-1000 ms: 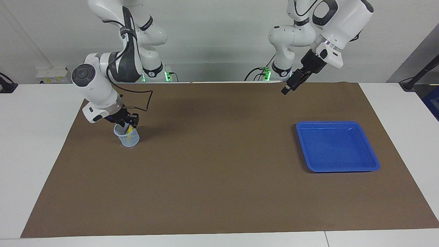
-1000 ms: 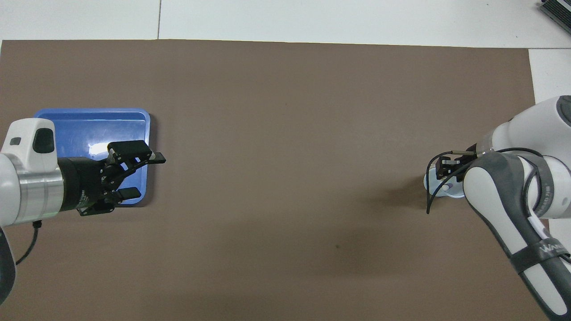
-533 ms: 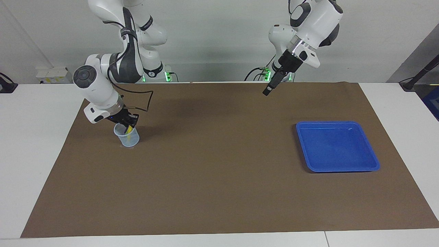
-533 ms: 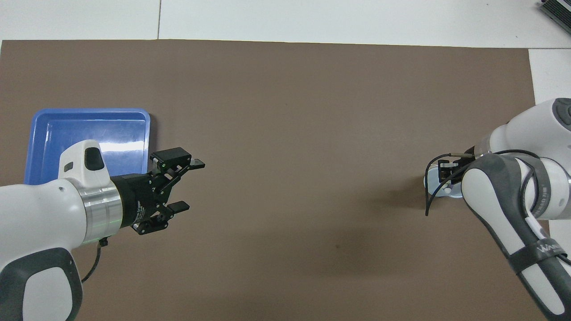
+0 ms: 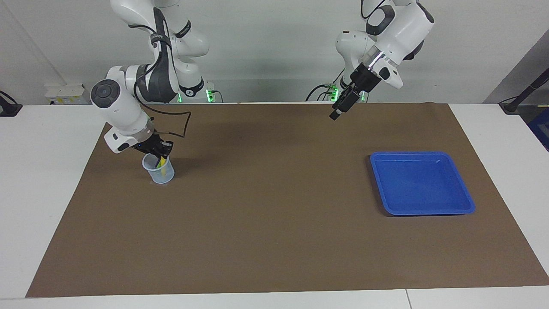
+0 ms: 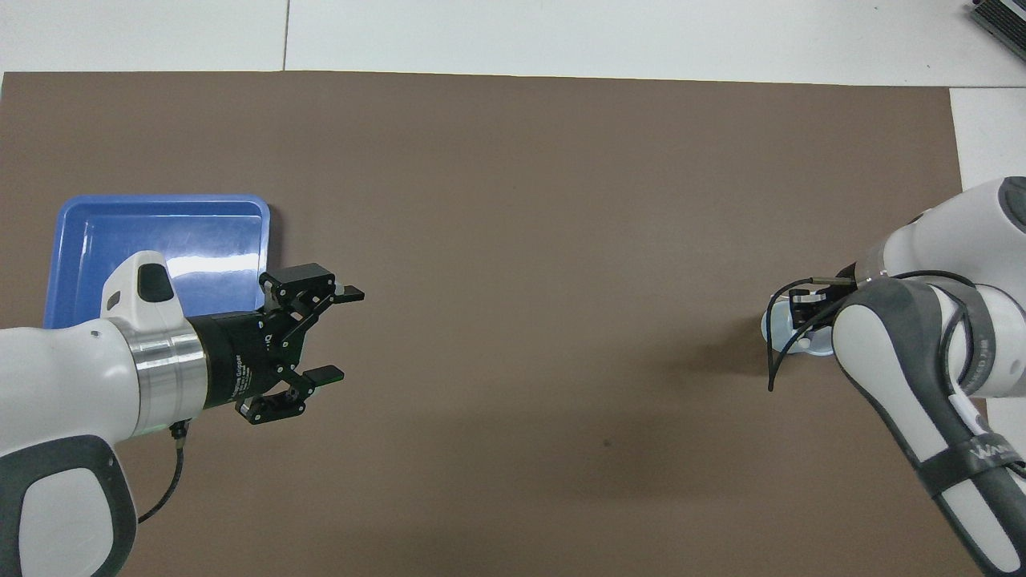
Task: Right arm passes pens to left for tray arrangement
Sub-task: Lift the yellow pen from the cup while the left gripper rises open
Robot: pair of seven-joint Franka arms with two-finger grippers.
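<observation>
A small clear cup (image 5: 165,175) stands on the brown mat toward the right arm's end of the table, with a yellow pen (image 5: 162,164) leaning upright in it. My right gripper (image 5: 160,153) reaches down into the cup's mouth, its fingertips shut on the pen's top end. In the overhead view the right gripper (image 6: 805,307) and its arm cover most of the cup (image 6: 774,331). The blue tray (image 5: 429,212) lies bare toward the left arm's end. My left gripper (image 5: 338,110) hangs open in the air over the mat beside the tray (image 6: 160,199), seen wide open from above (image 6: 341,333).
The brown mat (image 5: 274,240) covers most of the white table (image 5: 43,171). A black cable (image 5: 182,124) loops from the right wrist just above the cup.
The right gripper's fingers have closed at the cup's mouth. The left arm has swung from above the tray toward the middle of the mat, its gripper still open.
</observation>
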